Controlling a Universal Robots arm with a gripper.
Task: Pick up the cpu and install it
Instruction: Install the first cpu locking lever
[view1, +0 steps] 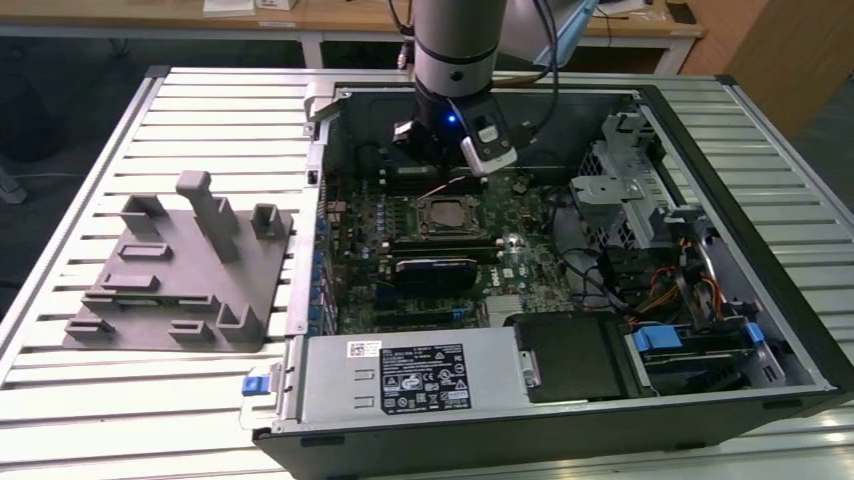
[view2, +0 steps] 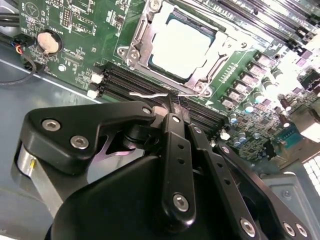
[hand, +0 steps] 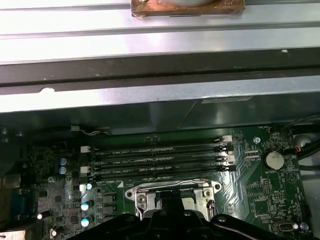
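Hovering my black gripper (view2: 172, 107) near the small square silvery-topped cpu (view2: 182, 47), already seated in the metal-framed motherboard socket (view2: 134, 54), I see the fingers clenched and empty; any sideways drift risks scraping the black memory slots (view2: 130, 82).

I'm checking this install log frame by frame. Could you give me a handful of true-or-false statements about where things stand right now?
1. The cpu lies in the motherboard socket. True.
2. The grey fixture sits inside the computer case. False: it rests on the slatted table, at the exterior view's left of the case.
3. The pincer hangs over the motherboard beside the socket. True.
4. The cpu is clamped in the pincer. False: it lies in the socket, apart from the pincer.
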